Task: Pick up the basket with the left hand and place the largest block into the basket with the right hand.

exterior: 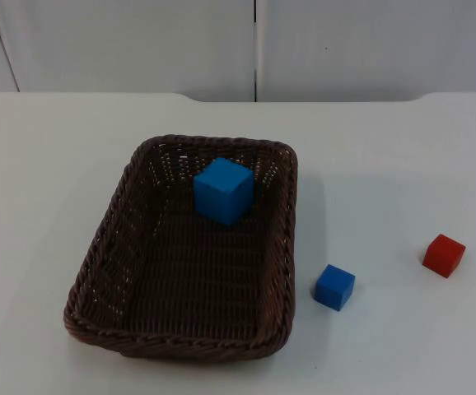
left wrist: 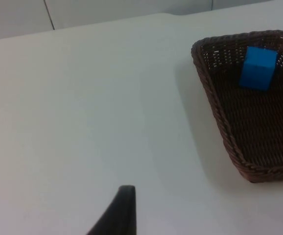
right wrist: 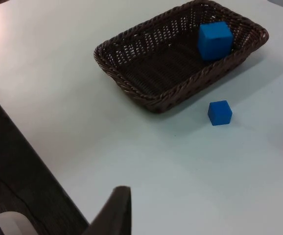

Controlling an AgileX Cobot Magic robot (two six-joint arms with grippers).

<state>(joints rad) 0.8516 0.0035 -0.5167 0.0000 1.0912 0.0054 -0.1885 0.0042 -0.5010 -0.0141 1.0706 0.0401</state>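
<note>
A dark brown wicker basket (exterior: 106, 239) stands on the white table, left of centre. The largest block, a blue cube (exterior: 222, 190), lies inside it against the far wall. The left wrist view has the basket (left wrist: 210, 98) and cube (left wrist: 257, 68) off to one side, with my left gripper (left wrist: 123, 210) over bare table, well apart from them. My right gripper (right wrist: 117, 210) hangs over the table near its edge, far from the basket (right wrist: 131, 93) and its cube (right wrist: 214, 40). Neither gripper holds anything.
A small blue cube (exterior: 335, 286) sits just right of the basket, and a small red cube (exterior: 444, 255) lies further right. The grey partition wall (exterior: 254, 41) closes the back. The table edge (right wrist: 34, 147) drops to dark floor in the right wrist view.
</note>
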